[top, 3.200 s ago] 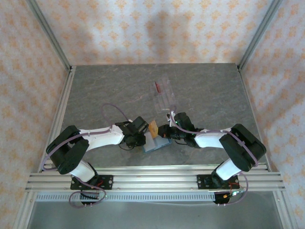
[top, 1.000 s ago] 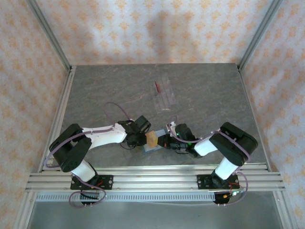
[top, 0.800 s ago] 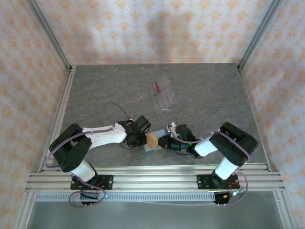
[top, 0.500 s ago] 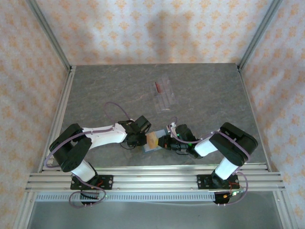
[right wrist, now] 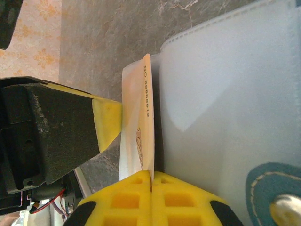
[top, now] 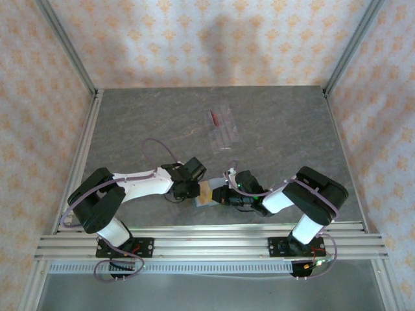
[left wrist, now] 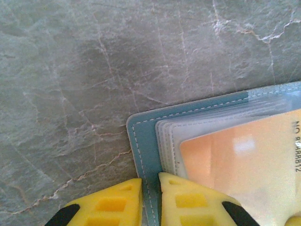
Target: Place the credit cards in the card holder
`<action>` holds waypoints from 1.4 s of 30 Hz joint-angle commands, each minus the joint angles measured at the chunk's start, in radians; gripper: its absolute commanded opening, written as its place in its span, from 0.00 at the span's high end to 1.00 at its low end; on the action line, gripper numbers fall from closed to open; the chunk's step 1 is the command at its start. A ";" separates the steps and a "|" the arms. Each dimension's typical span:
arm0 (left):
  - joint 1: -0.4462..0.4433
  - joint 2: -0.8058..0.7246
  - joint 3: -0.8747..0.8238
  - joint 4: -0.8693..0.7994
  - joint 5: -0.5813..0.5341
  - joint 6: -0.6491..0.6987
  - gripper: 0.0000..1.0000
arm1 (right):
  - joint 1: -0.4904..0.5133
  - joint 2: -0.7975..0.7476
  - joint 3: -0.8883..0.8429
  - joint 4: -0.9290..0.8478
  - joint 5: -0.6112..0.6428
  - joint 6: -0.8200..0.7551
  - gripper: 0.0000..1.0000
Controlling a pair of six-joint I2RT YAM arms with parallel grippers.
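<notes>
The teal card holder (left wrist: pixel 142 141) lies open on the table near its front edge (top: pixel 200 203), clear sleeves (right wrist: pixel 225 94) fanned out. My left gripper (left wrist: pixel 149 200) is shut on the holder's teal cover edge. My right gripper (right wrist: pixel 151 181) is shut on the edge of an orange credit card (right wrist: pixel 141 117), which lies tilted over the sleeves. In the left wrist view that orange card (left wrist: pixel 244 162) lies over the sleeves. From above, both grippers meet at the card (top: pixel 207 190), left gripper (top: pixel 192 189) and right gripper (top: pixel 218 194). A dark red credit card (top: pixel 213 117) rests farther back.
A clear plastic piece (top: pixel 225 133) lies next to the dark red card at mid-table. The left gripper's yellow finger (right wrist: pixel 109 123) sits close beside the orange card. Metal rails (top: pixel 207 245) run along the near edge, and patterned walls enclose the table.
Since the oldest frame the right gripper and orange card have come down and toward the near edge onto the holder. Over the last second, the right gripper edged slightly left; the left arm held still.
</notes>
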 commanded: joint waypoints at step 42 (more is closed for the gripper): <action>-0.026 0.057 -0.034 0.025 0.021 0.007 0.84 | 0.019 -0.236 0.243 -0.744 0.117 -0.252 0.86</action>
